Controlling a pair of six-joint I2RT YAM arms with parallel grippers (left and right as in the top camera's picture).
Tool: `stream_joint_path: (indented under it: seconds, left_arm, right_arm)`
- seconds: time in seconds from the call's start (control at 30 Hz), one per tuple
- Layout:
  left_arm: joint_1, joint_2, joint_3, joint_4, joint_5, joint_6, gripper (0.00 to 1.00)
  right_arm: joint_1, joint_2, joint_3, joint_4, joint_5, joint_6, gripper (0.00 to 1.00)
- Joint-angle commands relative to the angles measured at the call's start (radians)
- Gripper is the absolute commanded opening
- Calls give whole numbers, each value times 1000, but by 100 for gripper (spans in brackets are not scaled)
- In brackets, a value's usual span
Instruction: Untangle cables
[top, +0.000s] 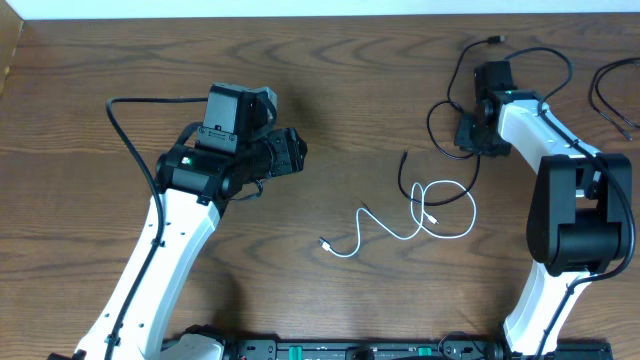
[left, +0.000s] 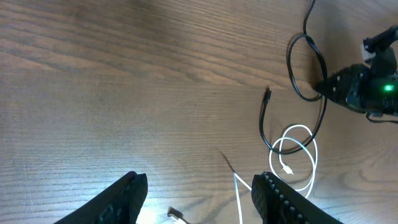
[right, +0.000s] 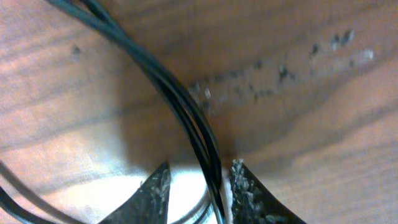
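Note:
The white cable (top: 370, 222) lies mid-table, its plug (top: 325, 243) at the left and its loop (top: 446, 206) at the right. The black cable (top: 403, 185) crosses that loop and runs up to my right gripper (top: 472, 132), then on to a plug (top: 494, 40) at the far edge. In the right wrist view two black cable strands (right: 180, 99) pass between the narrowly parted fingers (right: 155, 190), against the right one; the right gripper (right: 199, 186) has a gap left. My left gripper (left: 199, 205) hovers open and empty left of the white cable (left: 298, 146).
Another dark cable (top: 610, 90) lies at the table's far right edge. The left arm's body (top: 230, 150) stands over the left half of the wooden table (top: 360, 90). The white cable's plug end (left: 176, 215) shows between my left fingers, on the table below.

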Motion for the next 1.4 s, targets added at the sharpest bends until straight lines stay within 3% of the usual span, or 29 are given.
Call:
stream_joint_path:
  seconds: [0.0, 0.07, 0.13, 0.43, 0.8, 1.37]
  left_arm:
    - [0, 0, -13, -2, -9, 24, 59]
    - [0, 0, -13, -2, -9, 24, 60]
    - [0, 0, -13, -2, -9, 24, 60]
    - [0, 0, -13, -2, -9, 24, 59]
    - [0, 0, -13, -1, -10, 23, 60]
    - [0, 0, -13, -2, -9, 23, 60]
  right_arm:
    - [0, 50, -21, -76, 10, 32, 18]
    - [-2, 50, -21, -134, 14, 65, 13]
    - [-3, 50, -21, -182, 20, 79, 1]
    - [-35, 10, -3, -412, 2, 34, 1]
    - [-110, -218, 19, -621, -261, -211, 1]
    - [-136, -418, 19, -698, -621, -463, 1]
